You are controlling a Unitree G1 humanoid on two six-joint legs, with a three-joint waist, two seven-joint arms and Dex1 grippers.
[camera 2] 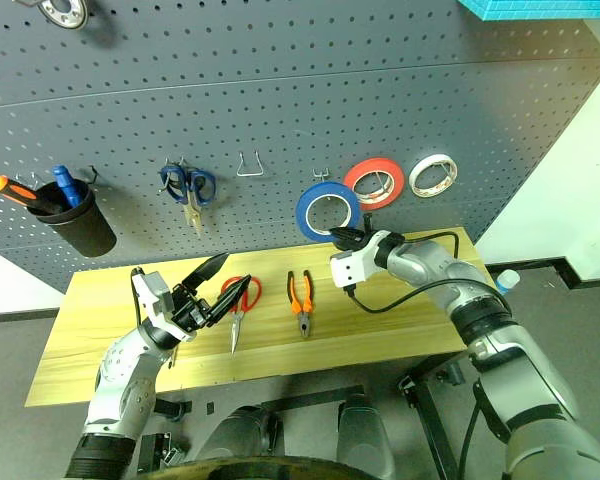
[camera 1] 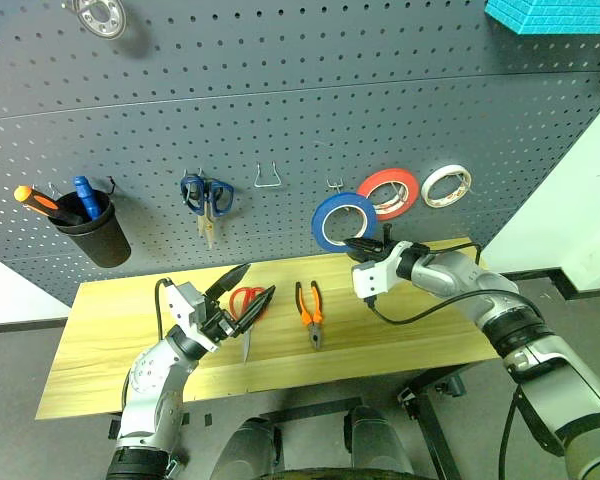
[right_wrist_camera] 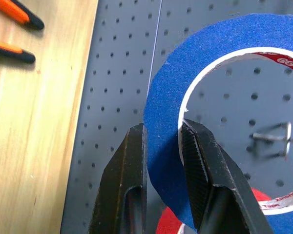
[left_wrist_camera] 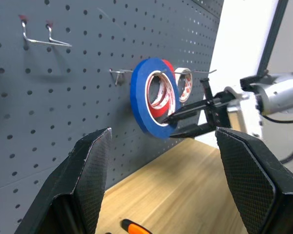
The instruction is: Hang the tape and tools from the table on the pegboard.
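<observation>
We are holding the blue tape (camera 1: 342,221) at centre frame against the pegboard (camera 1: 280,90), right jaws pinching its rim, left jaws open and empty, and risking the roll missing its hook (left_wrist_camera: 118,74) and dropping onto the worktop (camera 1: 100,330).

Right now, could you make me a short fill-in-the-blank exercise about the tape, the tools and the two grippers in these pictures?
1. The right gripper is shut on the ____ roll of tape, held up near the pegboard.
2. The left gripper holds nothing and its fingers are ____.
3. The pliers with orange-and-black handles lie on the ____.
4. The blue-handled scissors hang on the ____.

Missing words: blue; open; table; pegboard
</observation>
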